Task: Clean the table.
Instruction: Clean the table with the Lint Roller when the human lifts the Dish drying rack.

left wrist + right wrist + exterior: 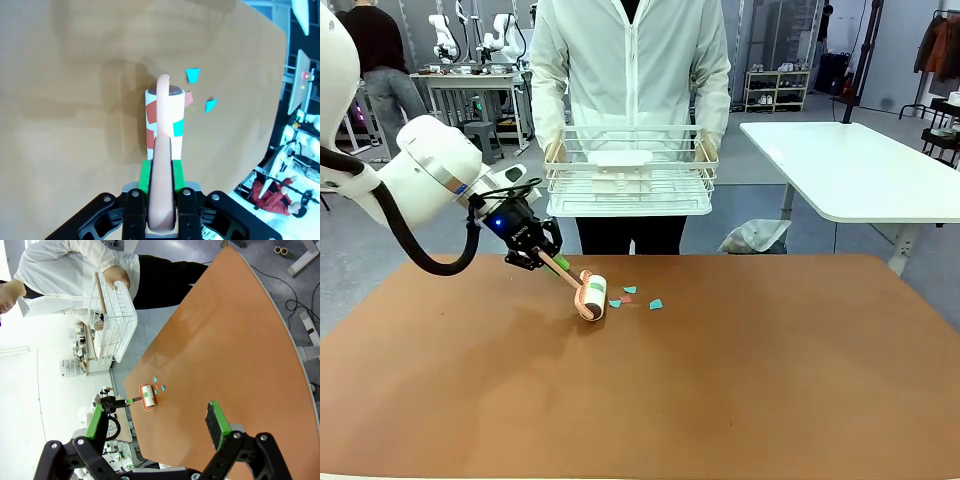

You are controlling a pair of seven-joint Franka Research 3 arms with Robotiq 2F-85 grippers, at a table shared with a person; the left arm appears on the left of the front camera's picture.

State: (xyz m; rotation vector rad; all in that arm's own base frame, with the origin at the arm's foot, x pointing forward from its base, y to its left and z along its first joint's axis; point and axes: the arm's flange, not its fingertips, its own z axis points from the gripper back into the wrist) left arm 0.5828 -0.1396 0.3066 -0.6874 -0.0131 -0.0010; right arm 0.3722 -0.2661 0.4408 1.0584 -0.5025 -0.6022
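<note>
**Scraps lie beside the roller's far end, on the left arm's side**

The flat, matte reddish-brown table is bare apart from one small cluster left of its middle, toward the far edge. There a few teal paper scraps and a small red paper scrap lie loose on the top.

Just beside them, on the robot's left, is the white lint roller with a pink handle. Its drum appears to rest on the table and shows red and teal patches. The handle's long axis runs from the gripper down and across to the drum. Carried on past the drum, it passes to one side of the scraps. In the left wrist view they sit beside the drum's far end, to its right, near it but apart from it.

The left gripper is pinched tight on the pink handle, its green pads pressed against both sides.

The right gripper hangs high and well apart from the cluster, its fingers spread with nothing between them. The left arm is clearly the nearer one.

A likely next move is a short push or roll along the handle's line, nudged toward the scraps' side.

Beyond the far edge, a person holds a white wire basket clear of the table.
</note>
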